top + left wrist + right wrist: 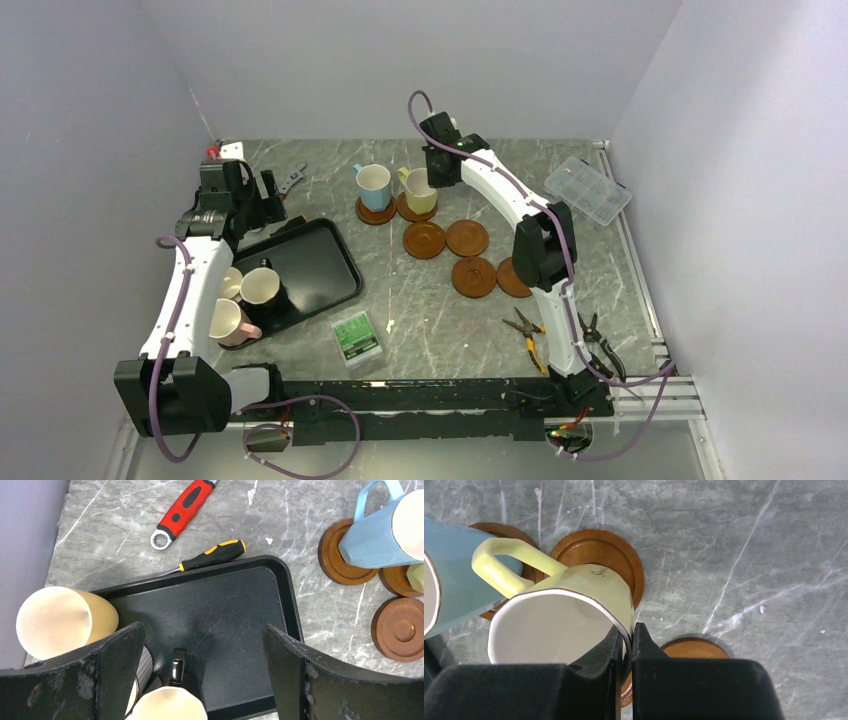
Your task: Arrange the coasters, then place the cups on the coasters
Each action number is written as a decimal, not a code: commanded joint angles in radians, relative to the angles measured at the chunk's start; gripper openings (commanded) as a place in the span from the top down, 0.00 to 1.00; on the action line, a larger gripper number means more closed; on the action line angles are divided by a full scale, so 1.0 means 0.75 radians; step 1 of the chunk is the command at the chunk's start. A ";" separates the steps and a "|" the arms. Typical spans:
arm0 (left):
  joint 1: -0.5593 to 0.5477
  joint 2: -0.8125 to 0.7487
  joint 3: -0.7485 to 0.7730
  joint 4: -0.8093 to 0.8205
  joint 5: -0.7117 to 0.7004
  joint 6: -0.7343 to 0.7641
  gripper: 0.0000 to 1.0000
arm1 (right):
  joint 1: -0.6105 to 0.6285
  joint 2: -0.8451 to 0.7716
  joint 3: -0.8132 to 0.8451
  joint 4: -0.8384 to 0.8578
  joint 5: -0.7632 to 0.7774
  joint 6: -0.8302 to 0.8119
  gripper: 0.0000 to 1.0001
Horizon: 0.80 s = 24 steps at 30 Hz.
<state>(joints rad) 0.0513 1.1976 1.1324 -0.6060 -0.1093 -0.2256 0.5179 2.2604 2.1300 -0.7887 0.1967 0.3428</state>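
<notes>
Step in hand: seating the second cup. The right gripper (626, 635) is clamped on the rim of the olive-yellow cup (559, 620), which sits on or just above a coaster (599, 555); in the top view, the light blue cup (374, 185) stands on its own coaster at 9 o'clock. The left gripper (202, 630) hangs wide and empty over the black tray (240, 605), where the remaining cups (260, 287) stand at 8 o'clock from the coasters. The next move calls for confirming that the base rests flat, releasing the rim and lifting clear; four bare coasters (467, 237) lie at 4 to 5 o'clock.
</notes>
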 commanded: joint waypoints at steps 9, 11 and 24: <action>0.005 -0.021 0.024 0.039 0.026 0.006 0.08 | -0.011 0.046 0.193 0.028 -0.020 0.019 1.00; 0.005 -0.022 0.024 0.039 0.028 0.006 0.08 | -0.010 0.057 0.211 0.019 -0.024 0.021 1.00; 0.005 -0.020 0.025 0.037 0.039 0.007 0.08 | -0.011 0.104 0.247 -0.001 -0.007 0.016 1.00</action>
<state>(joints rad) 0.0513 1.1976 1.1324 -0.6060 -0.0990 -0.2260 0.5156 2.3425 2.2337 -0.8261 0.1810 0.3435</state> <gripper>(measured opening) 0.919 0.074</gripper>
